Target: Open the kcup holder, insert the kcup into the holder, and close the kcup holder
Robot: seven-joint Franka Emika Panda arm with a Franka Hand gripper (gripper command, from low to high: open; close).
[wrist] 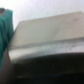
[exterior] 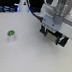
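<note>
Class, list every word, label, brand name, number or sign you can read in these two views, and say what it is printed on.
None: no readable text in either view.
The kcup, gripper and white table show no legible marks; both pictures are too blurred for small print.

Green-topped whitish kcup [exterior: 11, 36] on a white table [exterior: 26, 58]; white arm [exterior: 59, 17], dark jaws

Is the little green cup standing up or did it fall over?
Standing up. In the exterior view the kcup sits on the white table with its green top facing upward and its pale body below. Nothing touches it.
</note>
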